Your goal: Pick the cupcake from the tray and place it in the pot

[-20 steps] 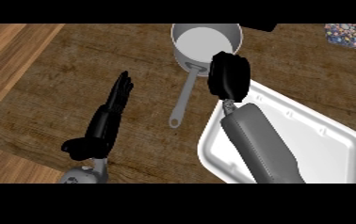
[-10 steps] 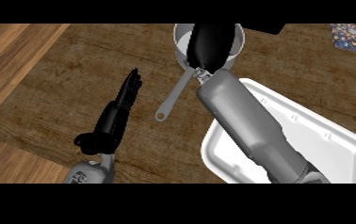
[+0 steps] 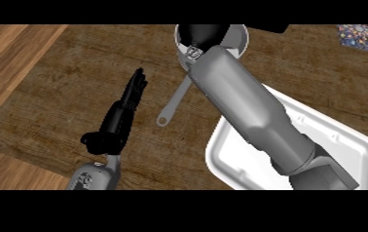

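The steel pot (image 3: 241,40) stands at the counter's far middle, its long handle (image 3: 174,103) pointing toward me. My right hand (image 3: 204,34) hangs over the pot's mouth, back of the hand up, and covers most of the inside. The cupcake is hidden from view. The white tray (image 3: 336,131) lies at the near right, largely under my right forearm. My left hand (image 3: 122,115) rests open at the near left of the pot handle, fingers straight and pointing away, holding nothing.
A patterned object (image 3: 353,35) shows at the far right corner and a dark object (image 3: 277,28) sits behind the pot. A lighter wooden strip (image 3: 22,48) runs along the left side.
My right hand has travelled from above the tray's far corner forward and left to over the pot's mouth. The left hand has stayed nearly in place.
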